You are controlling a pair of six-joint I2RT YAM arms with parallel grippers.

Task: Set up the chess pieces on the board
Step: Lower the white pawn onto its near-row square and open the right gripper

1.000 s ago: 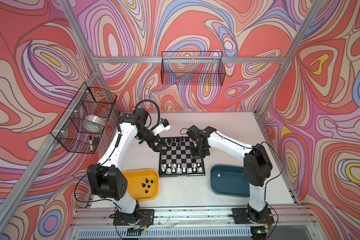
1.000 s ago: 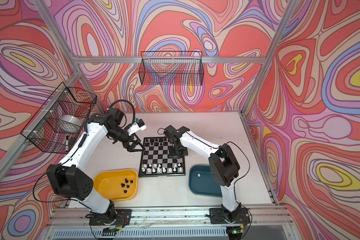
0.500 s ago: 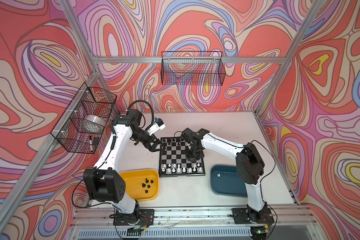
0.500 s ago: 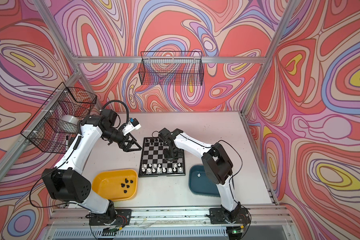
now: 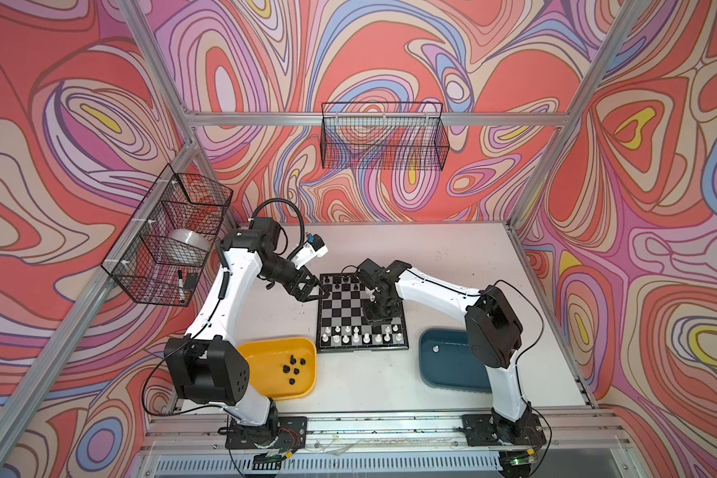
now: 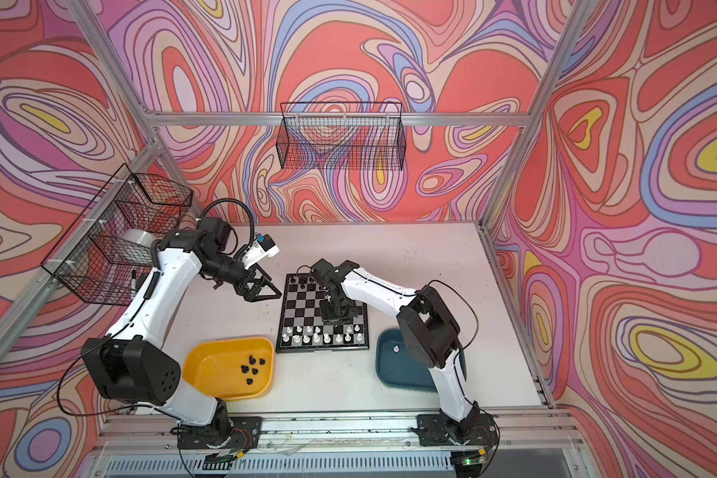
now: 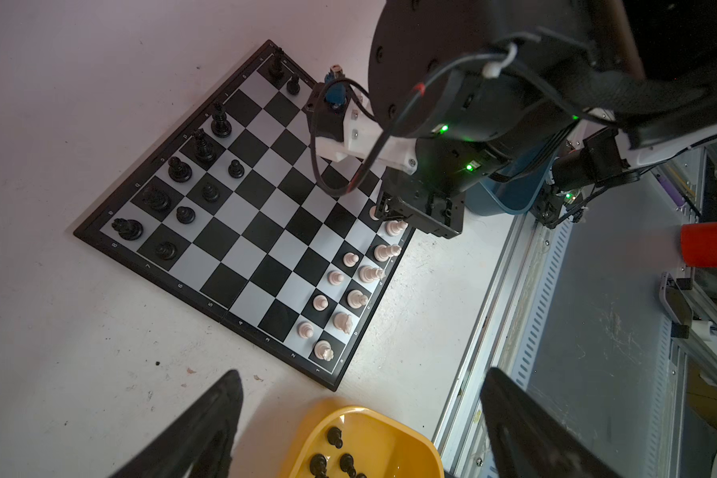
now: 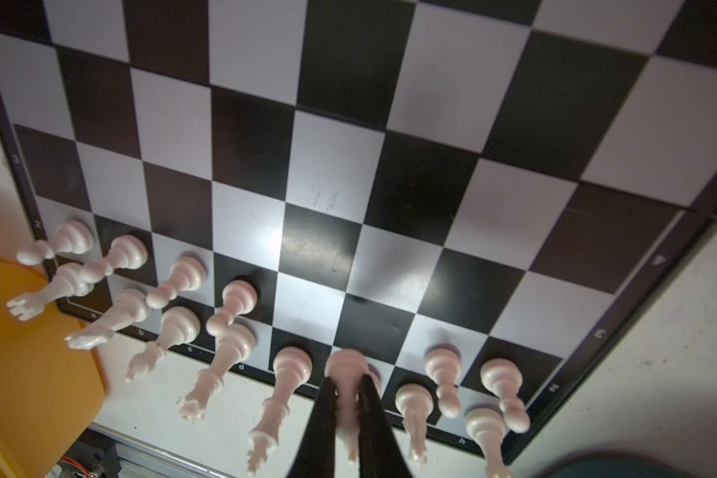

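Nearest, the yellow tray [image 5: 266, 356] holds a few loose black pieces [image 5: 292, 367] and the teal tray [image 5: 448, 372] just 1 lone white piece [image 5: 434, 349]. They are sorted by colour, probably so each arm feeds its own side. Next comes the board [image 5: 342, 307], flat on the surface [image 5: 369, 385], its 2 near rows lined with white pieces [image 5: 350, 335] but for a gap in the second row. About that gap the right jaws are closed on a white piece [image 8: 346, 372], held upright and low, likely so it goes down squarely without tipping its neighbours. Whether its base touches the board I cannot tell. Farther back, the left jaws hang wide open and empty beside the board's far left corner, seemingly to leave the other arm room. Farthest, the placed black pieces [image 7: 201, 149] on the 2 far rows look incomplete.
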